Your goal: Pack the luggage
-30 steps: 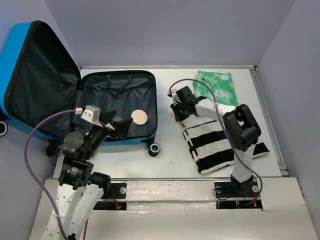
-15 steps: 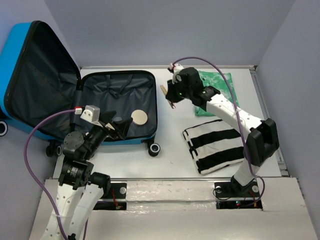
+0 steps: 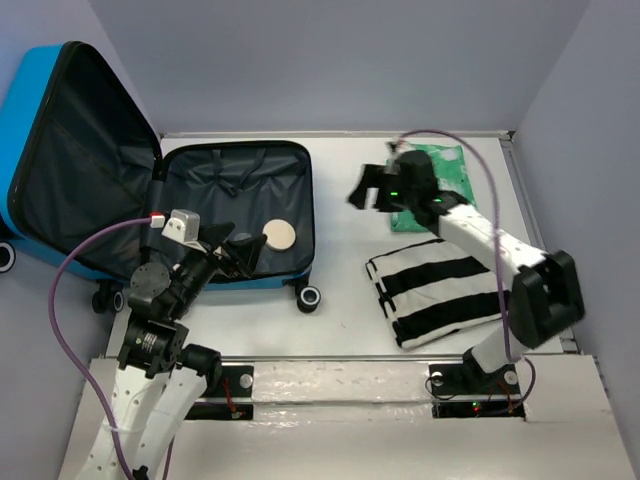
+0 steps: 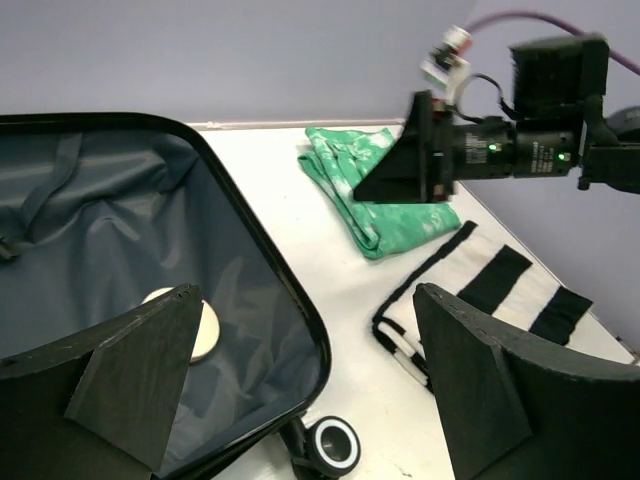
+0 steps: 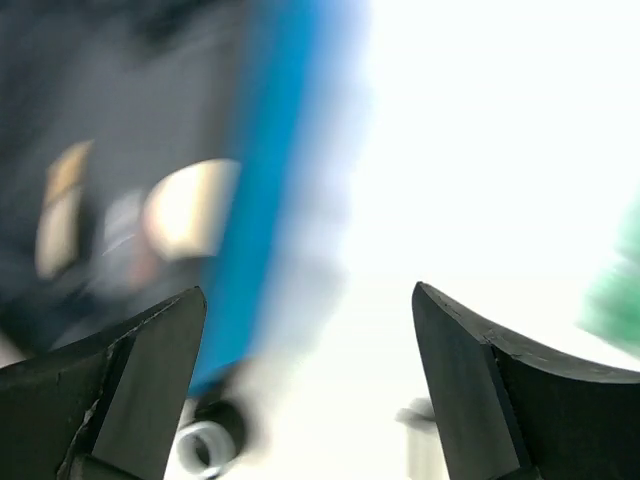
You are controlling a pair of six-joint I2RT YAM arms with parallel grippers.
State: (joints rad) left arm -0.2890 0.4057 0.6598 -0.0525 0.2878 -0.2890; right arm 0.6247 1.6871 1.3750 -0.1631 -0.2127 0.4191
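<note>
One luggage (image 3: pixel 230 185), lengthwise near-far, wheels (image 3: pixel 308 297) nearest

disc (image 3: pixel 279 235) lies in luggage (image 3: pixel 215 185), clothes (image 3: pixel 440 295) to right.

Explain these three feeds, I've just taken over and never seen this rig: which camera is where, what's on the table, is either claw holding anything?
Two robot arms are bolted at the near edge of a white table, each ending in a two-finger gripper. The wide picture is from a fixed camera above and behind them. The other two are from cameras on the wrists; the dark wedges there are the gripper's own fingers. At the left lies the open blue suitcase, a pale round disc on its black lining. At the right lie a folded green cloth and, nearer the arms, a striped cloth. The left gripper hovers open over the suitcase's near part. The right gripper, also open, is in the air between suitcase and green cloth. Neither holds anything.
</note>
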